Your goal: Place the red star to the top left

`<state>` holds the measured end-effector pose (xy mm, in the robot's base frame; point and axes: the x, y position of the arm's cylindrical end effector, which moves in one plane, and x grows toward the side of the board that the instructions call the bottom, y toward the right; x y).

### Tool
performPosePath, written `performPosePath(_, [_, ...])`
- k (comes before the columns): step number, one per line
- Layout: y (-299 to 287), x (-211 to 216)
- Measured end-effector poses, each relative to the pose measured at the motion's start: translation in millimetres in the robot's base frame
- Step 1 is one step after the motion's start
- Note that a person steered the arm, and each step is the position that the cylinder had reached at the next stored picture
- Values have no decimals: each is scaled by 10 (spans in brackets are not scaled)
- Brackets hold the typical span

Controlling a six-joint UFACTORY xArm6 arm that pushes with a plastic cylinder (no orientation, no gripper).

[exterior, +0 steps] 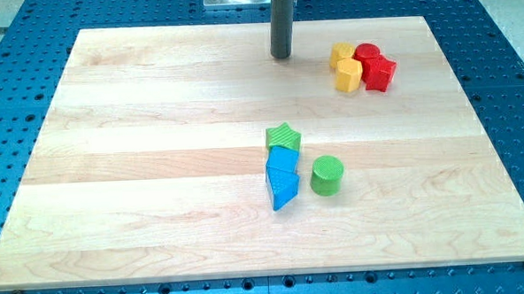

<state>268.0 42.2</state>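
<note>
My tip (281, 56) sits on the wooden counter (157, 169) near the view's top edge, a plain dark rod with nothing to part or clamp, touching no block; off to the tip's right, near but apart from it, sits a tight cluster of four; the red star (381, 73) is the far lower-right member of that cluster, so the others lie between it and the tip; a red cylinder (368, 53) sits just above the star and touches it; a yellow block (348, 74), roughly hexagonal, presses against the star's left side, and a second yellow block (341, 54) sits above that one, nearest the tip; so both yellows stand in the line from tip to star; well below the tip, toward the middle of the counter, a second group: a green star (284, 136) almost straight under the tip, a blue block (281, 161) touching it from below, a blue triangle-like block (284, 190) below that again, and a green cylinder (327, 175) just to their right, slightly apart; the counter rests on a blue perforated base (12, 105).
</note>
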Motion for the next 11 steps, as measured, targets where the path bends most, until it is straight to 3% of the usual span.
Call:
performPosePath(3, [-31,-94])
performPosePath(4, [285,-497])
performPosePath(5, [680,-651])
performPosePath(6, [680,-654])
performPosePath(7, [963,-479])
performPosePath(8, [1896,-478])
performPosePath(9, [2411,68])
performPosePath(10, [2304,815])
performPosePath(11, [1958,810])
